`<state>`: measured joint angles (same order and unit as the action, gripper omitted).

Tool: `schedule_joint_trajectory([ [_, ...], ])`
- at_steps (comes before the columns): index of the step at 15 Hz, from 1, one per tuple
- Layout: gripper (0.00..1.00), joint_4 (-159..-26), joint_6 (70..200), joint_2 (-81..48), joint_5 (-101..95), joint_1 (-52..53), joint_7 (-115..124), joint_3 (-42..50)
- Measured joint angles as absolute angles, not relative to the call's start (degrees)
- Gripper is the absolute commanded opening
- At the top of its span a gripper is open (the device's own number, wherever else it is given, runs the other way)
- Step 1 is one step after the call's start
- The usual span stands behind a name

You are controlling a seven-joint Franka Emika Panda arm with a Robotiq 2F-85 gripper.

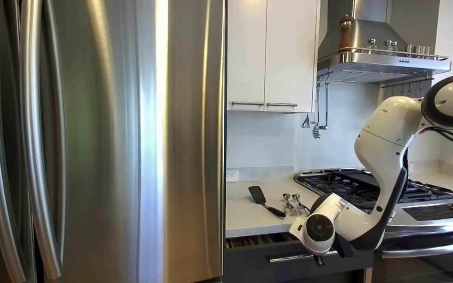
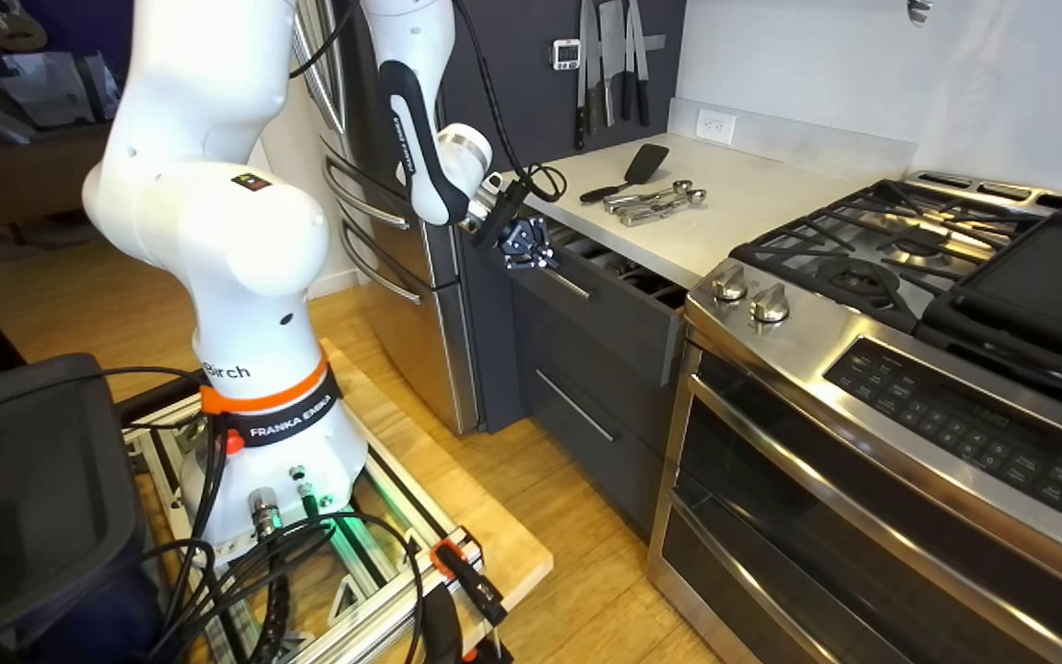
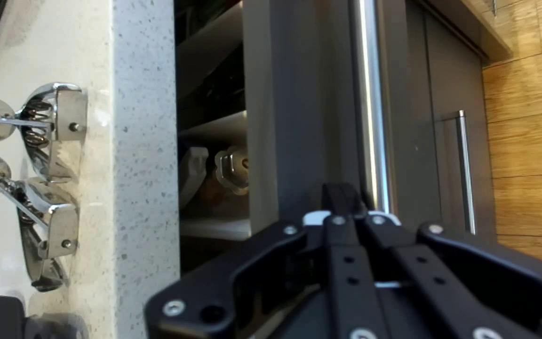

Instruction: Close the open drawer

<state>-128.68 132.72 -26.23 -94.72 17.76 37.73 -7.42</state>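
Your arm [image 1: 387,173] hangs bent at the open drawer [image 2: 628,323], gripper [image 3: 346,200] pinched together just beside the silver handle [image 3: 373,113], contact unclear.

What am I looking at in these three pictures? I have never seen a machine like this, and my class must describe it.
The machine is a white, jointed robot arm with a black grasping tool at its end. Two pictures are exterior views, from cameras standing apart from the robot; the close-up comes from a camera on its wrist, looking past the tool. On the counter lie a spatula and two metal scoops. Below, a dark drawer with a silver handle stands partly open. The tool looks shut, close to that handle; I see nothing held, but cannot tell whether it touches the handle.
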Motion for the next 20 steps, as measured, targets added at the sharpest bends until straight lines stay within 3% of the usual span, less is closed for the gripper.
schedule_joint_trajectory([
  [8,0.0,-126.58,132.42,-28.13,-101.98,13.96,44.8,-8.49],
  [14,0.0,-128.23,132.54,-21.41,-95.9,13.35,42.08,-13.63],
  [20,0.0,-129.46,144.11,-14.48,-89.72,13.41,40.31,-16.72],
])
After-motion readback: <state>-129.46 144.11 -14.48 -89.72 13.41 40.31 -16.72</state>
